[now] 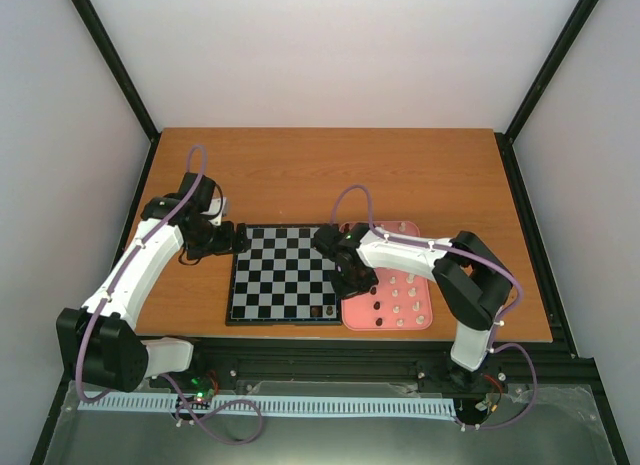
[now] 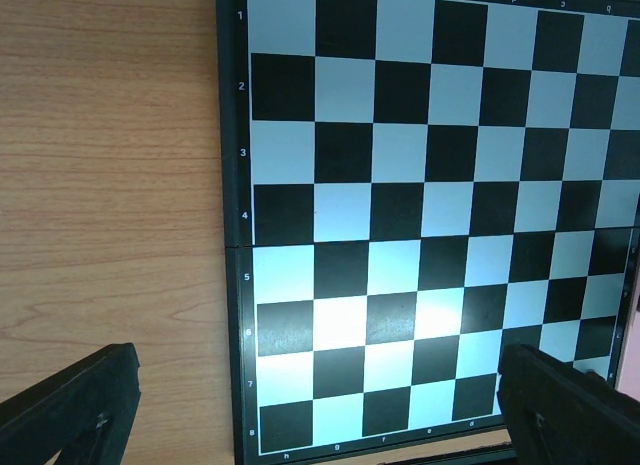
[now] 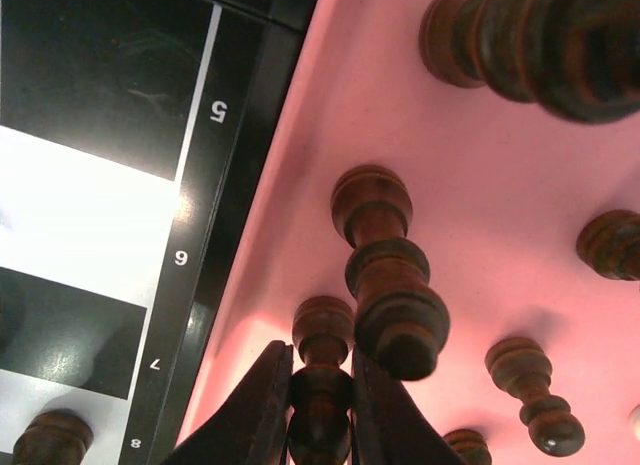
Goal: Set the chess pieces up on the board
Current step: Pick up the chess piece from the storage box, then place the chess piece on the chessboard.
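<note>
My right gripper (image 3: 320,405) is shut on a dark brown chess piece (image 3: 322,335) that stands on the pink tray (image 3: 480,165), close to the edge of the board (image 3: 90,215). A taller dark piece (image 3: 390,285) stands right beside it, and other dark pieces stand around. From above, the right gripper (image 1: 350,285) sits at the tray's left side, beside the board (image 1: 282,275). Two dark pieces (image 1: 324,310) stand at the board's near right corner. My left gripper (image 2: 320,415) hangs open over the board's left edge (image 2: 230,285), with nothing between its fingers.
Cream pieces (image 1: 400,300) stand in rows on the right half of the pink tray (image 1: 432,285). Bare wooden table (image 1: 330,175) lies behind the board and to its left. Another dark piece (image 3: 50,440) stands on the board near its border.
</note>
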`<state>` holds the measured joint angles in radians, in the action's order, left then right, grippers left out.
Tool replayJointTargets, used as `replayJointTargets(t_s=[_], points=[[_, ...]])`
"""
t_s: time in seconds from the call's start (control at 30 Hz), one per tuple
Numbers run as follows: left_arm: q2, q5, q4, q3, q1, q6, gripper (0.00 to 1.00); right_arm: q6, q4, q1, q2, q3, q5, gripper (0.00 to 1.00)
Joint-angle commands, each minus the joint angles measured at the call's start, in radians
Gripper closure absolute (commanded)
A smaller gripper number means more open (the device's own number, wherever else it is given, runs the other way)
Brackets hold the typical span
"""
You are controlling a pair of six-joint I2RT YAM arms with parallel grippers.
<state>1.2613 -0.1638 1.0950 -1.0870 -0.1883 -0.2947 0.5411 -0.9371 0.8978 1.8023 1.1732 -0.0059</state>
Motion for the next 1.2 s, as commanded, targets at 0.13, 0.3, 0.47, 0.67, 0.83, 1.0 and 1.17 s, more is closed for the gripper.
replayJointTargets(t_s=[0.13,0.3,0.47,0.67,0.83,1.0,1.17], points=[[-0.012,-0.011,-0.009,-0.011,-0.005,0.005,0.00,0.009,-0.127,0.030,-0.035,0.094,0.049,0.95],[-0.014,-0.005,-0.008,-0.010,-0.005,0.001,0.00,0.052,-0.221,0.110,-0.061,0.208,0.035,0.96],[-0.006,0.015,0.002,-0.008,-0.005,-0.019,0.00,0.082,-0.216,0.183,-0.041,0.274,0.009,0.96],[0.020,0.104,0.031,-0.014,-0.004,-0.091,0.00,0.074,-0.195,0.257,0.050,0.377,-0.006,0.96],[0.047,0.114,0.051,-0.011,0.015,-0.145,0.00,0.065,-0.188,0.291,0.116,0.435,-0.018,0.96],[0.026,0.109,0.038,0.009,0.049,-0.173,0.00,0.062,-0.173,0.300,0.141,0.440,-0.037,0.96],[0.020,0.114,0.036,0.017,0.061,-0.170,0.00,0.048,-0.154,0.303,0.171,0.439,-0.061,0.97]])
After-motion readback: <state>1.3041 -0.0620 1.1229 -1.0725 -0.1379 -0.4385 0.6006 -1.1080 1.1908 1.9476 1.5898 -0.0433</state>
